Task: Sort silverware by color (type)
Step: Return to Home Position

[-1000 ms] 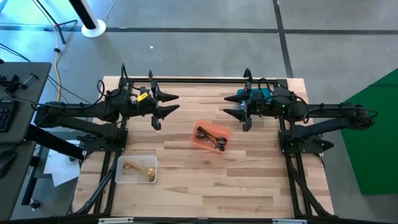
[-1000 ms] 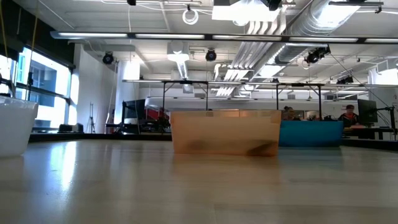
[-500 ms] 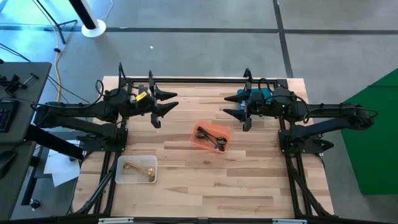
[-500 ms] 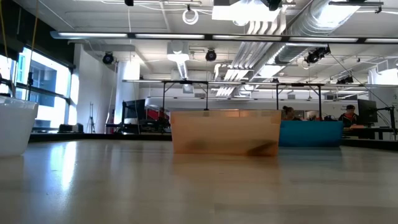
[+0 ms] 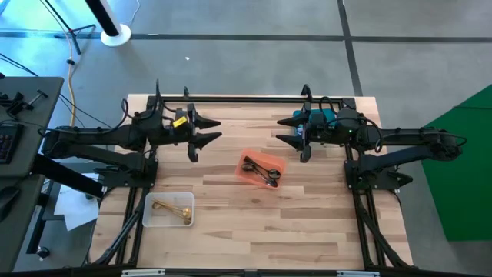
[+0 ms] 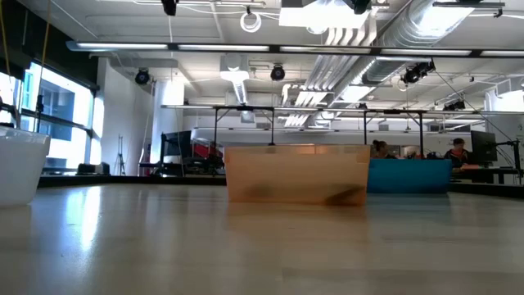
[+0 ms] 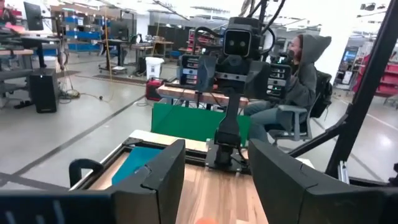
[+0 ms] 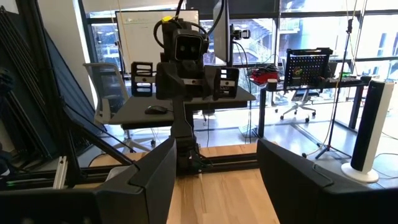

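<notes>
Black silverware (image 5: 261, 170) lies in an orange bin (image 5: 247, 175) near the table's middle. Gold silverware (image 5: 174, 209) lies in a clear bin (image 5: 154, 218) near the near left corner. No shiny silver pieces show. My left gripper (image 5: 218, 130) hovers open over the far left of the table, pointing right. My right gripper (image 5: 279, 130) hovers open over the far right, pointing left. Both are high above the wood and far from the bins. Each wrist view shows its own spread fingers, left gripper (image 7: 216, 180), right gripper (image 8: 214, 180), with nothing between them.
A teal bin (image 5: 326, 115) sits at the far right edge, mostly under my right arm; the low view shows it (image 6: 409, 175) beside the orange bin (image 6: 296, 174). A person (image 7: 298, 81) sits beyond the table's right side. Bare wood lies between the bins.
My left gripper has stayed in place and stays open. The bins and silverware have not moved.
</notes>
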Motion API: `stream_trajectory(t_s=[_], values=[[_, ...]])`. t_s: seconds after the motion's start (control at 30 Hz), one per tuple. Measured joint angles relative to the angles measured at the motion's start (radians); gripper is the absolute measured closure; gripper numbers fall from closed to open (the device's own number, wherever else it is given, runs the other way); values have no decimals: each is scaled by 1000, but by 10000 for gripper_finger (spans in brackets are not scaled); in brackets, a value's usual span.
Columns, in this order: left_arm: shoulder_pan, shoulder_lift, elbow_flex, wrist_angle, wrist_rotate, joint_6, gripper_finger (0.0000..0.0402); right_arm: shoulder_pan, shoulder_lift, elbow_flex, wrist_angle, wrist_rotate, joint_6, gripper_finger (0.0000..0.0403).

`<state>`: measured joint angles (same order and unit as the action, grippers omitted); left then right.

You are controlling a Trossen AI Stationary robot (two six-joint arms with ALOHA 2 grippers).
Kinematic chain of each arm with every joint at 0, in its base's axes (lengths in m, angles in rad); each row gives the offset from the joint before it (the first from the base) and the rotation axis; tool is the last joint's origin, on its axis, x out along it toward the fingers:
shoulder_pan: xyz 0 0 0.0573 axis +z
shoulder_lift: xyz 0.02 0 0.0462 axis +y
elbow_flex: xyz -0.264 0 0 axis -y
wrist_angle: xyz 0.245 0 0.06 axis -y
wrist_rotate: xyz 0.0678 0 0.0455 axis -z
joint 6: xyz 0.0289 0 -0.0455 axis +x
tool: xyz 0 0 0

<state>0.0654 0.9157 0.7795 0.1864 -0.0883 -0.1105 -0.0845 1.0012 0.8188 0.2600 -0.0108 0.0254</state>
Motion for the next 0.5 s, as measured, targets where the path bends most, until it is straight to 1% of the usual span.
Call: stream_trajectory(t_s=[0.17, 0.23, 0.33, 0.43, 0.47, 0.5], values=[[0, 0, 0, 0, 1, 13, 236, 0, 0, 0, 0, 0, 0, 194], [0, 0, 0, 1, 11, 32, 250, 0, 0, 0, 0, 0, 0, 194], [0, 0, 0, -1, 38, 53, 298, 0, 0, 0, 0, 0, 0, 194], [0, 0, 0, -1, 60, 76, 368, 0, 0, 0, 0, 0, 0, 194], [0, 0, 0, -2, 62, 83, 384, 0, 0, 0, 0, 0, 0, 194], [0, 0, 0, -2, 62, 86, 392, 0, 0, 0, 0, 0, 0, 194]])
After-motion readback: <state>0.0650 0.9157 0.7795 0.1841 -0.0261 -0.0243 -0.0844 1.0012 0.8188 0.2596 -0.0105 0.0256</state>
